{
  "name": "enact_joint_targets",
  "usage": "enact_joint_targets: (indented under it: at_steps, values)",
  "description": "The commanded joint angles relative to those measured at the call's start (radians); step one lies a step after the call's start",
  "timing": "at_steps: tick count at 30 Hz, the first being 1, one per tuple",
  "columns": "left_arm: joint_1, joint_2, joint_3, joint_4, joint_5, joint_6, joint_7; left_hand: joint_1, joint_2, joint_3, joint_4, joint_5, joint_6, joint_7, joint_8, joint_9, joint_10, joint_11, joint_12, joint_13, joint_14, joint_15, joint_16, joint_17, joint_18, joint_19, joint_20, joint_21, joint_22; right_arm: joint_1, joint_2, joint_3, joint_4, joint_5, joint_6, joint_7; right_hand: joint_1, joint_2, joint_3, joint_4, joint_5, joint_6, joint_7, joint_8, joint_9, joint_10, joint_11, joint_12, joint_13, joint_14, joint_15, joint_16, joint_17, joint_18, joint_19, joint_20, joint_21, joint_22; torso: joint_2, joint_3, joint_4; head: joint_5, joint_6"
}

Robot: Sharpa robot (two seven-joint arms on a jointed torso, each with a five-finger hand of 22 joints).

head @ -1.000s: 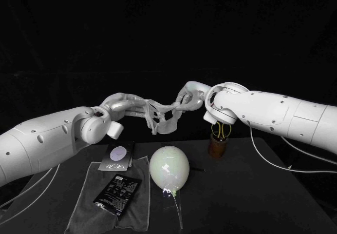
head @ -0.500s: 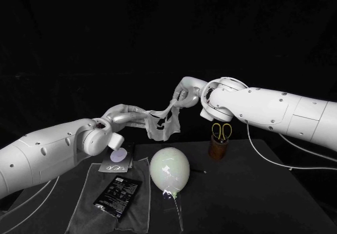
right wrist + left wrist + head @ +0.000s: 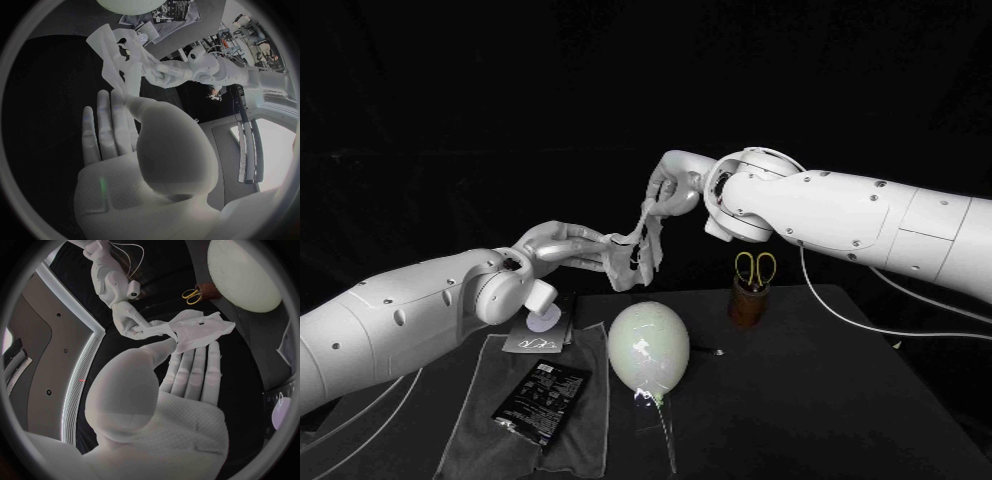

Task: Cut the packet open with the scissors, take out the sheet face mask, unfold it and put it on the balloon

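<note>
**Head view:** Above the black table (image 3: 805,400), the left hand (image 3: 567,245) and the right hand (image 3: 672,190) hold the sheet face mask (image 3: 636,252) between them. It is a pale, limp, crumpled sheet with cut-out holes, and the right hand grips its upper end at two o'clock from the left hand. At six o'clock below the mask lies the balloon (image 3: 648,347), smooth, glossy and egg-shaped. At two o'clock from the balloon, yellow-handled scissors (image 3: 757,268) stand in a brown cylindrical holder (image 3: 749,308). At eight o'clock, the flat black packet (image 3: 541,400) rests on a grey cloth (image 3: 473,420).

**Left wrist view:** The grip shows up close here. The left thumb presses one edge of the mask (image 3: 200,332) against straight fingers (image 3: 194,375), and the right hand (image 3: 128,320) pinches the far end.

**Right wrist view:** From the other side, the right hand (image 3: 131,150) clamps the mask (image 3: 115,55) between thumb and fingers. The folded layers hang toward the left hand (image 3: 164,72).
</note>
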Motion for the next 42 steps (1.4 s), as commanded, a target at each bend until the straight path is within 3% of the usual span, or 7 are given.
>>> enact_joint_targets:
  at_steps: [1,12,17,24,28,32,42]
  values:
    - [-0.001,0.005,0.001,-0.001,-0.06,0.019,-0.024,0.003,-0.013,-0.008,0.001,0.001,-0.011,0.06,-0.007,-0.005,-0.013,0.003,-0.007,-0.001,-0.015,0.001,-0.006,-0.002,0.012,-0.01,0.001,-0.008,-0.002,0.002,0.001,0.002,0.005,-0.01,-0.006,-0.001,-0.01,0.002,0.019,-0.023,0.003,0.006,-0.003,0.006,0.021,0.006,-0.001,-0.003,0.001,0.009,0.0,-0.005,0.001,0.02,0.007,0.0,-0.002,0.0,0.0,-0.0003,-0.0004,0.0,0.0]
    - [-0.004,0.007,0.001,-0.008,-0.172,0.01,-0.045,0.003,-0.071,-0.058,-0.007,0.001,-0.063,0.074,-0.043,-0.033,-0.059,0.019,-0.026,-0.001,-0.05,0.016,-0.016,-0.008,-0.002,-0.033,0.004,-0.033,-0.006,0.003,-0.002,0.002,0.014,0.025,-0.045,0.01,-0.018,0.003,0.025,-0.031,0.003,0.006,-0.004,0.007,0.022,0.007,-0.002,-0.003,0.002,0.01,0.0,-0.006,0.004,0.02,0.009,0.0,-0.002,0.001,-0.001,0.0003,0.0003,0.001,0.0]
    - [-0.005,0.006,0.001,-0.01,-0.203,0.001,-0.045,0.001,-0.076,-0.091,0.001,0.001,-0.082,0.079,-0.051,-0.043,-0.074,0.024,-0.029,0.0,-0.064,0.021,-0.018,-0.01,-0.01,-0.043,0.003,-0.044,-0.006,0.003,-0.005,0.003,0.022,0.034,-0.054,0.019,-0.022,0.004,0.028,-0.036,0.003,0.006,-0.004,0.007,0.023,0.007,-0.002,-0.003,0.002,0.01,0.0,-0.006,0.005,0.02,0.01,0.0,-0.001,0.001,0.0,0.0,-0.0009,0.001,0.001]
    - [-0.005,0.009,0.001,-0.013,-0.216,-0.016,-0.033,-0.007,-0.072,-0.134,0.02,0.001,-0.085,0.077,-0.048,-0.049,-0.081,0.025,-0.026,0.001,-0.069,0.022,-0.014,-0.011,-0.013,-0.042,0.003,-0.047,-0.004,0.003,-0.01,0.003,0.031,0.037,-0.05,0.026,-0.024,0.004,0.03,-0.039,0.003,0.006,-0.004,0.007,0.023,0.007,-0.002,-0.003,0.002,0.01,0.0,-0.006,0.006,0.02,0.01,0.0,-0.001,0.001,0.0,0.0,-0.0012,0.001,0.0]
    - [-0.005,0.012,0.001,-0.017,-0.21,-0.034,-0.02,-0.02,-0.069,-0.177,0.044,0.001,-0.084,0.06,-0.043,-0.052,-0.084,0.024,-0.022,0.002,-0.07,0.021,-0.01,-0.01,-0.013,-0.039,0.002,-0.047,-0.003,0.003,-0.013,0.003,0.035,0.039,-0.051,0.028,-0.024,0.004,0.03,-0.039,0.003,0.006,-0.004,0.007,0.023,0.007,-0.002,-0.003,0.002,0.01,0.0,-0.006,0.006,0.02,0.01,0.0,-0.001,0.001,0.0,0.0002,-0.0011,0.001,0.0]
    - [-0.005,0.019,0.001,-0.017,-0.199,-0.056,0.007,-0.011,-0.044,-0.219,0.074,0.001,-0.035,0.03,-0.02,-0.053,-0.056,0.013,0.002,0.006,-0.049,0.011,0.012,-0.003,-0.005,-0.022,0.001,-0.043,-0.001,0.003,-0.019,0.003,0.042,0.04,-0.056,0.031,-0.024,0.004,0.03,-0.039,0.003,0.006,-0.004,0.007,0.023,0.007,-0.002,-0.003,0.002,0.01,0.0,-0.006,0.006,0.02,0.01,0.0,-0.001,0.001,0.0,-0.0003,0.0003,0.0,-0.001]
    - [-0.005,0.053,0.004,-0.022,-0.132,-0.069,0.062,-0.023,-0.006,-0.211,0.135,0.002,0.08,0.025,-0.013,-0.068,0.036,-0.025,0.047,0.013,0.004,-0.021,0.054,0.013,0.016,0.019,-0.001,-0.027,0.004,0.003,-0.026,0.003,0.059,0.05,-0.06,0.036,-0.027,0.004,0.031,-0.041,0.003,0.006,-0.004,0.007,0.024,0.008,-0.002,-0.003,0.002,0.011,0.0,-0.006,0.006,0.019,0.011,0.0,-0.001,0.001,0.0,-0.0009,-0.0004,0.007,-0.003]
